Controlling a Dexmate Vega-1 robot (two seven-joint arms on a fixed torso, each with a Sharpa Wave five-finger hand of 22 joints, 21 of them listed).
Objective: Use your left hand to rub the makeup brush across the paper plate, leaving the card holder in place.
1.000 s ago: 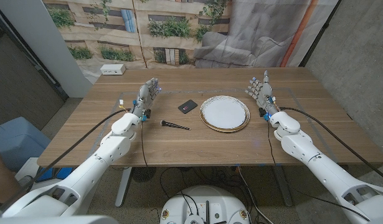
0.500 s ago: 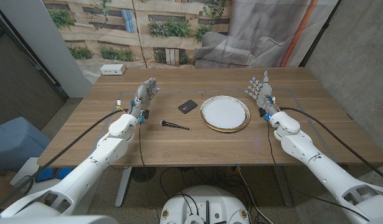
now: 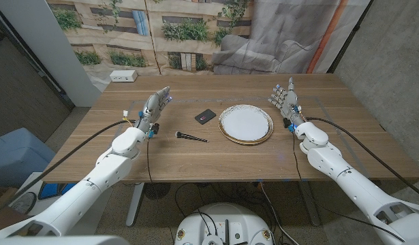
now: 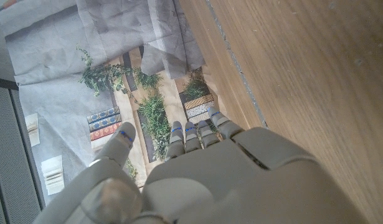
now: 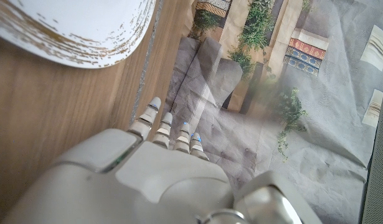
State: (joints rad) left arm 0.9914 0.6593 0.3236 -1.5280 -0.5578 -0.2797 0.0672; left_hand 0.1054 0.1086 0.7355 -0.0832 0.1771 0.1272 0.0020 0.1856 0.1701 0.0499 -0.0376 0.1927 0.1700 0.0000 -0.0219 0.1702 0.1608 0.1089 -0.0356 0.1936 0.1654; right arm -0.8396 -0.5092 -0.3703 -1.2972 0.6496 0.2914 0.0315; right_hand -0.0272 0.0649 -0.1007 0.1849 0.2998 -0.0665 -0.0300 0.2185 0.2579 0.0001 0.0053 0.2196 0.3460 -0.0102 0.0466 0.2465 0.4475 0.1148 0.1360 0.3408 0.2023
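Wooden table with two robot hands raised over it, neither holding anything.

Near the middle lies a makeup brush, black, flat on the wood, just left of a white paper plate with a gold rim. A dark card holder sits just beyond the brush, beside the plate. The left hand is well left of the brush, fingers apart and empty. The right hand stands right of the plate, fingers spread, empty.
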